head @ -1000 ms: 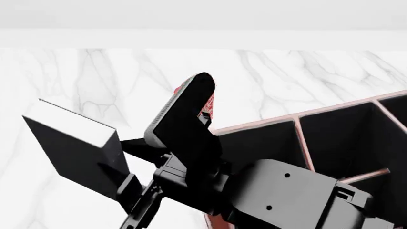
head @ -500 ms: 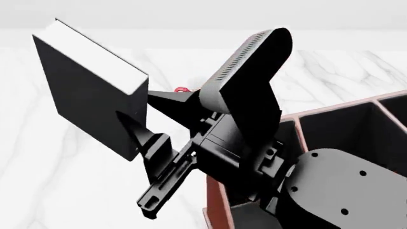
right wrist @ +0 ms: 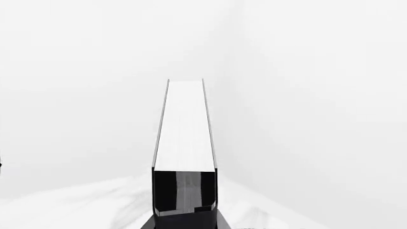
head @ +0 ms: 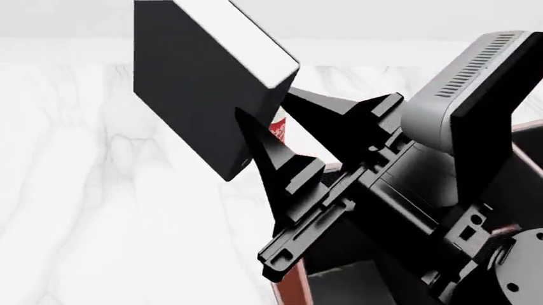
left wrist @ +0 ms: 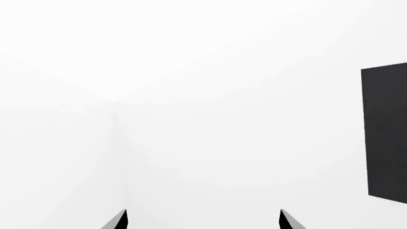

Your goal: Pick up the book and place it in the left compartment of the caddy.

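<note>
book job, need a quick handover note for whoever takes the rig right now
Right gripper: shut on the book, holding it by its lower end, lifted high and tilted, clear of the marble table.
Left gripper: open, holding nothing, pointed at blank white background; not seen in the head view.
Caddy: below the right arm, mostly hidden by it; only a strip of its reddish wall and dark lining shows. A red mug peeks out behind the book.
Done: book picked up.
Left: carry it over the caddy's left compartment, lower it in, release. That compartment is not clearly visible now, so check the view first.
</note>
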